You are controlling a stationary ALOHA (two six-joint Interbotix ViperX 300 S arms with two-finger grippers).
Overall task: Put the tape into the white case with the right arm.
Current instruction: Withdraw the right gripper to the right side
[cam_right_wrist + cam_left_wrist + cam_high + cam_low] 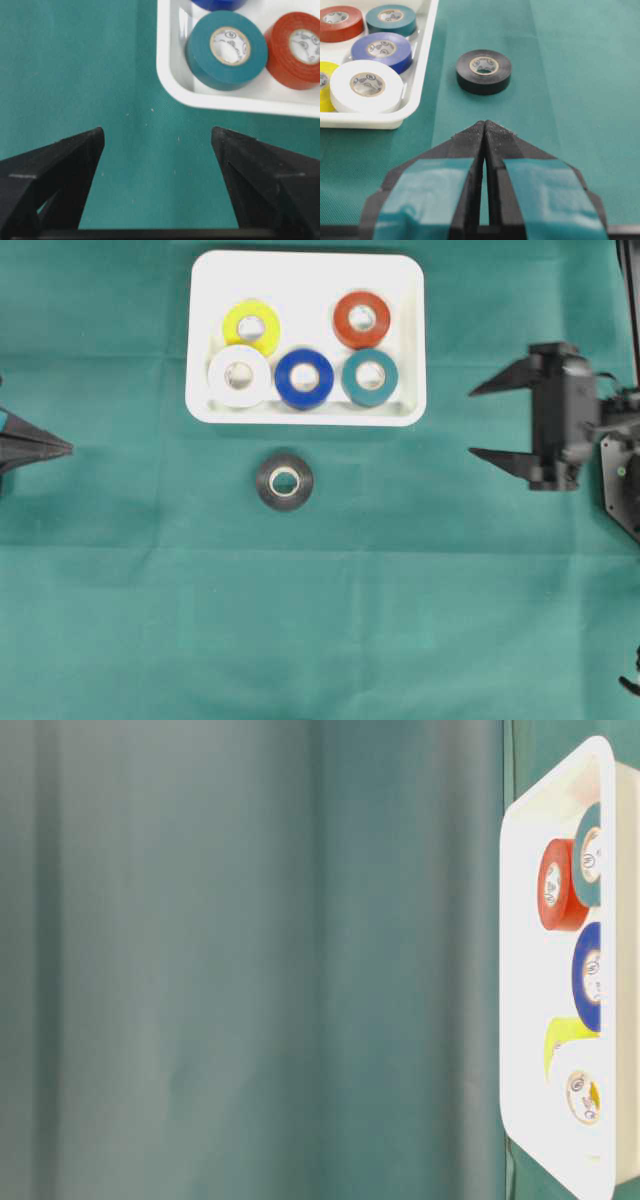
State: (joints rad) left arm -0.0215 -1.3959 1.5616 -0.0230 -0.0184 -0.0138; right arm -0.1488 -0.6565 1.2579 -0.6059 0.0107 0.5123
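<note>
Tape (285,481), a black roll with a pale core, lies flat on the green table (150,620), just below the white case (305,270) that already holds five coloured rolls. From the left, the teal-banded left gripper (60,448) sits pinched together nearby. On the far side, the right gripper (482,422) stands spread wide and empty, well apart from the roll, its fingers aimed leftward toward it.

black tape (285,482): flat on cloth, just outside white case (306,270) | case: five rolls, apparently flat

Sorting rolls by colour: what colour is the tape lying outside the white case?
Black tape, clearest in the left wrist view.
</note>
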